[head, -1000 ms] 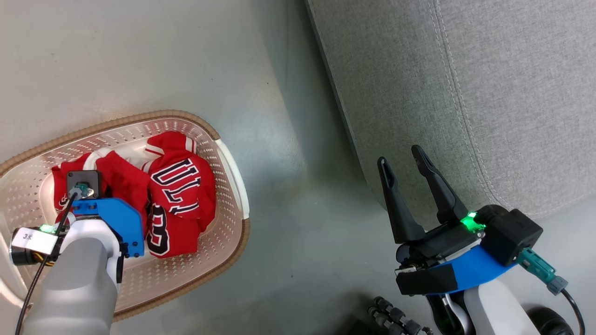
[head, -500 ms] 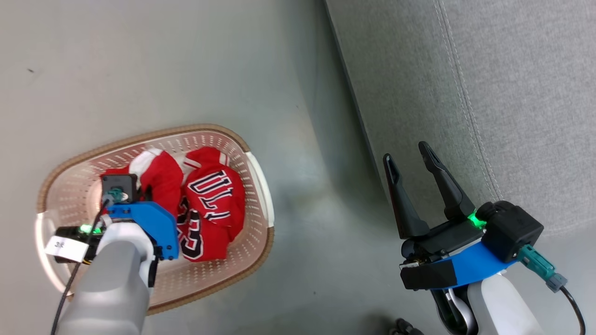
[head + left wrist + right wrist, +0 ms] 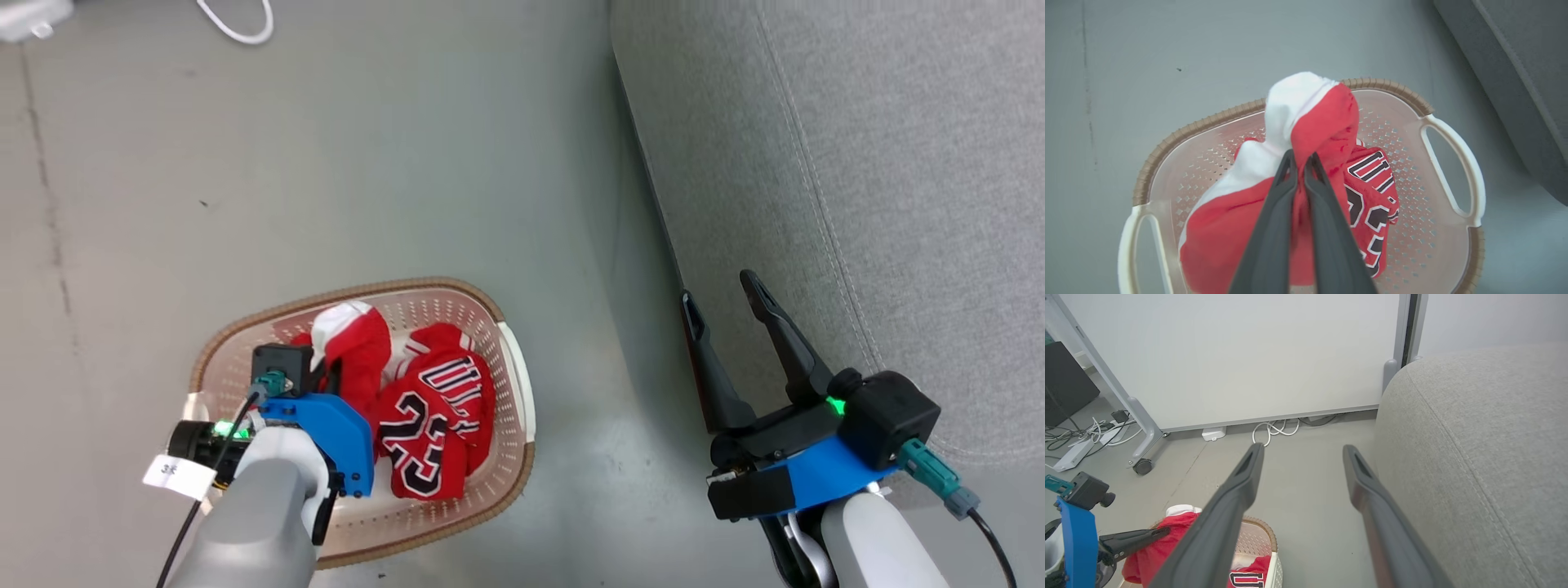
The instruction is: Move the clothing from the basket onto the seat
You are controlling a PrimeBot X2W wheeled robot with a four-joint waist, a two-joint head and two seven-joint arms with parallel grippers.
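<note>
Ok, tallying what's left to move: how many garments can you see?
2. The plain red garment with white trim is held by the left gripper over the basket; the lettered red jersey lies in the basket beside it. More may be hidden underneath.

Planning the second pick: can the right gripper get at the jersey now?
Probably yes: the jersey lies uncovered on the basket's right side, the right gripper is open, with bare floor between them.

Soft red cloth garment [image 3: 1327, 122] sits between the left fingers [image 3: 1274, 228], matt dark plastic. Below them the basket [image 3: 1412, 245] is smooth perforated plastic, brown rim ribbed. Seat [image 3: 857, 163]: coarse woven grey fabric.
</note>
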